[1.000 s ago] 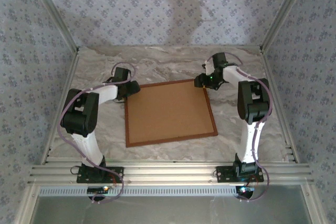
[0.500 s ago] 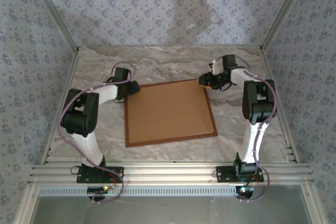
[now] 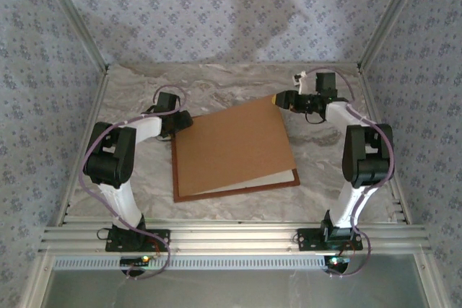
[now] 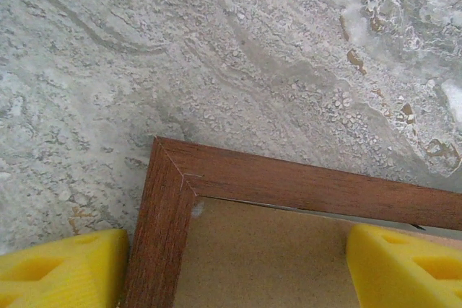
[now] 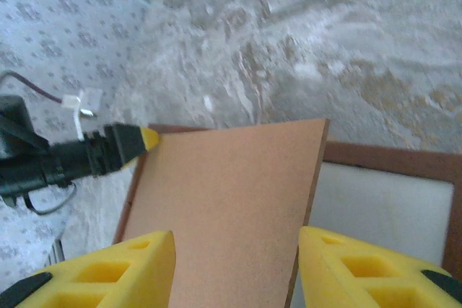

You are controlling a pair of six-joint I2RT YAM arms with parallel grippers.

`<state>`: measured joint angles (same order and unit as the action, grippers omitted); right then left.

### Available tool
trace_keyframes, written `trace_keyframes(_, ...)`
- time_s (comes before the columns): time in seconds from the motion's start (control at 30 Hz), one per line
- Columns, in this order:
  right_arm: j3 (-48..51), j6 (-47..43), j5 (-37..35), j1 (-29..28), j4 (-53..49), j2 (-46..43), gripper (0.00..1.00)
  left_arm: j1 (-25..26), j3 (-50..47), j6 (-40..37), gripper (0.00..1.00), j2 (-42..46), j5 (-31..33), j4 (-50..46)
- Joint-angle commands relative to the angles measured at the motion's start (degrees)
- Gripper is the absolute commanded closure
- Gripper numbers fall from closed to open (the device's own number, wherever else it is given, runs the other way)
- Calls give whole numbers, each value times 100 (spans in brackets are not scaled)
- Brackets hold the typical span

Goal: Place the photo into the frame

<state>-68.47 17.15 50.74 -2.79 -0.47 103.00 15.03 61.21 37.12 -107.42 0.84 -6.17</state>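
Overhead view of a grey marbled table with patterned wallpaper on the walls around it and two white-and-black robot arms rising from the bottom edge. At the centre of the view the frame, thin and reddish-brown, lies flat on the table.

A plain brown backing board sits over the frame but not flat. Its upper right corner is tilted up off the frame, while its left edge rests low along the frame's left rim. Below the raised board, at the lower right of the frame, a strip of white mat shows inside the rim.

The right gripper is at centre right of the overhead view, at the board's raised corner. Its yellow fingers are partly closed and hold that corner up. In the right wrist view the board fills the middle, running down between the two yellow fingers at the bottom corners. The white mat and a piece of the frame's rim show to the right of it.

The left gripper is at centre left, over the frame's upper left corner. In the left wrist view its yellow fingers stand wide apart at the bottom corners, one on each side of that mitred corner, gripping nothing.
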Motion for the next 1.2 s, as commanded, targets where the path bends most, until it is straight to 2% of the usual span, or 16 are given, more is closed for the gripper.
trace_keyframes(0.0,338,750,376,-438,1115,-294,51,440,-85,61,21,-666,-1846,637)
trace_keyframes(0.17,725,1631,-251,-729,2133,-527,51,440,-111,47,21,-640,-1833,634)
trace_keyframes(0.4,1058,2425,-1224,-1185,2778,-828,51,431,-126,36,21,-592,-1818,637)
trace_keyframes(0.87,1388,2610,-2783,-1787,2036,-1657,54,361,-189,76,20,-535,-1791,679)
trace_keyframes(1.17,1399,2361,-3002,-1682,1067,-1539,54,360,-215,78,20,-471,-1793,696)
